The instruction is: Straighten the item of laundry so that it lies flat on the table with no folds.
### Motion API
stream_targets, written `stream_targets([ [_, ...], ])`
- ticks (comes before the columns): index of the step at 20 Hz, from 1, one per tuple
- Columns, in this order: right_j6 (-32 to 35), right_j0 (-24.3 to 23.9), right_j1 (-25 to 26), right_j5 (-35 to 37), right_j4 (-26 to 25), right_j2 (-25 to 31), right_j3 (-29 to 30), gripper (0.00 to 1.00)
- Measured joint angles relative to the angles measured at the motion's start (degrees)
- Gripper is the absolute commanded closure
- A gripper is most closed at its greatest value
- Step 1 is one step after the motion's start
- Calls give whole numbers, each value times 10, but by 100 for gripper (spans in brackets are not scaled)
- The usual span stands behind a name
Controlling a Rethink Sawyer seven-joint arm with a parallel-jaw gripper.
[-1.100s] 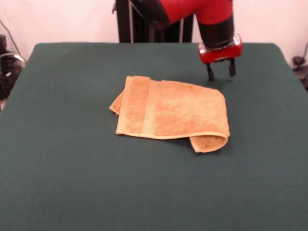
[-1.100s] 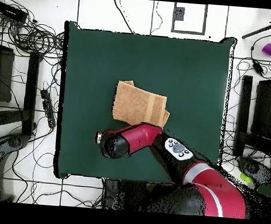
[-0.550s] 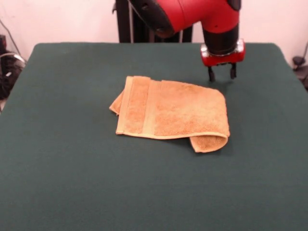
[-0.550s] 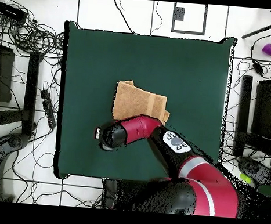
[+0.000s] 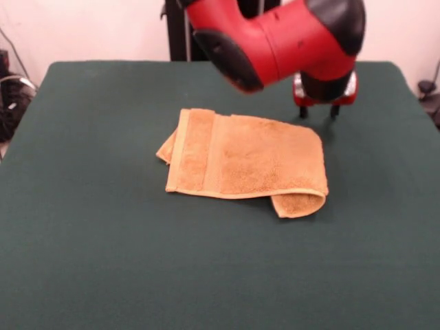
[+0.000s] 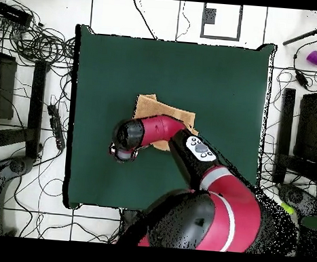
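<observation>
- You are looking at a pale wall point(image 5: 103, 27) running behind the scene.
- White floor tiles point(image 6: 19, 200) are showing all around, with black cables point(image 6: 39, 42) sprawling over them.
- A purple cup point(image 6: 315, 57) is sitting at one side.

The towel point(image 5: 247, 163) is terry cloth: a looped, nubby pile with a matt, rough look. 2 flatter woven bands point(image 5: 196, 150) cross it near 1 edge and appear smoother than the pile around them. A thin stitched hem runs along its near edge.

The table point(image 5: 103, 254) carries a dark green cloth cover, matt and fine-textured, lying smooth.

The arm point(image 5: 275, 38) has hard red shells with a glossy, smooth finish that catches soft highlights; its black sections look like smooth plastic with a duller sheen. The gripper point(image 5: 317, 110) has a glossy red housing and dark matt fingers point(image 5: 302, 111).
</observation>
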Motion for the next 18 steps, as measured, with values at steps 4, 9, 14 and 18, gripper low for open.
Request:
stream_targets([
  [4,0,2,41,100,12,11,-66,0],
  [9,0,5,83,197,12,25,-132,0],
  [14,0,1,94,219,12,32,-146,0],
  [18,0,1,94,218,12,33,-146,0],
])
